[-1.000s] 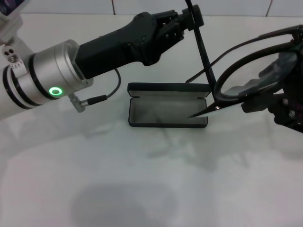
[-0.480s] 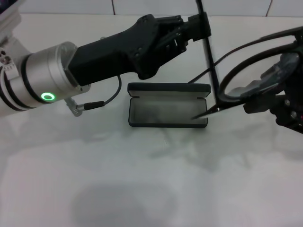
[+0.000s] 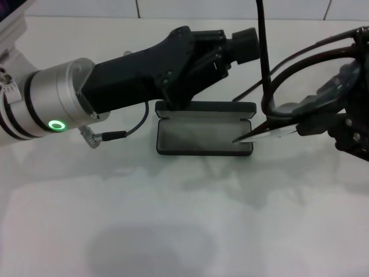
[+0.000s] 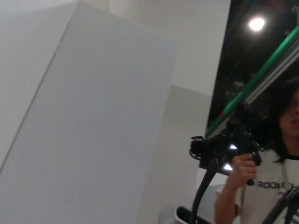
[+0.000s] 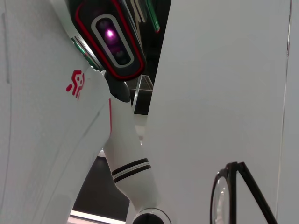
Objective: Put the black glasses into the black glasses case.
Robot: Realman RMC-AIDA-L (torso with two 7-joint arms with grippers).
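Note:
The black glasses case (image 3: 202, 134) lies open on the white table, grey lining up, with its lid standing at the back. The black glasses (image 3: 308, 86) hang in the air to the right of the case. My right gripper (image 3: 349, 130) is shut on their frame at the right edge of the head view. One temple arm (image 3: 263, 57) stands upright and the other points down-left over the case's right end. My left gripper (image 3: 248, 45) is above and behind the case, right against the upright temple arm. The glasses also show in the right wrist view (image 5: 223, 196).
The white table (image 3: 173, 219) stretches in front of the case. A thin cable (image 3: 124, 130) hangs from my left arm to the left of the case. A tiled wall runs along the back. The right wrist view shows my own white body (image 5: 46, 116).
My left gripper has moved right and slightly up. The raised temple arm has swung from slanted to upright. The right gripper and the case have stayed about where they were.

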